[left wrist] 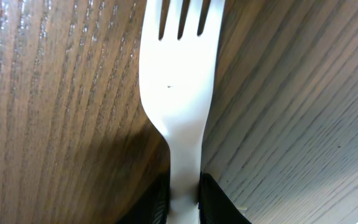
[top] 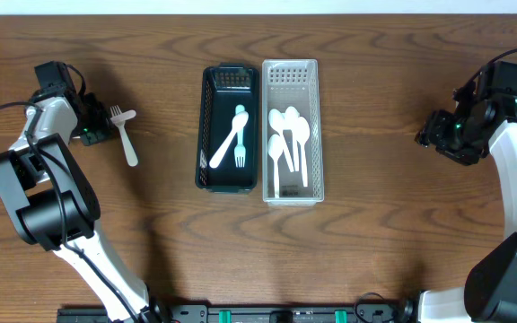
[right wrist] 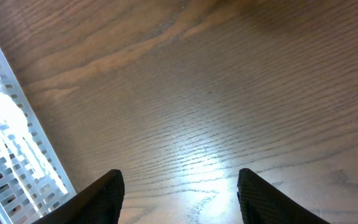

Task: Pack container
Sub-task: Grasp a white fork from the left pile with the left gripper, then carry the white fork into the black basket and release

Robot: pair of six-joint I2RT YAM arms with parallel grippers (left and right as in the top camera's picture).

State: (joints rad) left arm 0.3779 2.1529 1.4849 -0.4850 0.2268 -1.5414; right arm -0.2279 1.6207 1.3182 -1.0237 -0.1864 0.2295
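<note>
A white plastic fork is at the far left of the table. In the left wrist view its handle sits between my left gripper's fingers, which press on both sides, with the tines pointing away. A black container at the centre holds a white spoon and a pale blue fork. Next to it on the right, a light grey perforated container holds several white spoons. My right gripper is open and empty over bare wood at the far right.
The light grey container's edge shows at the left of the right wrist view. The wooden table extends around both containers. The table's back edge runs along the top of the overhead view.
</note>
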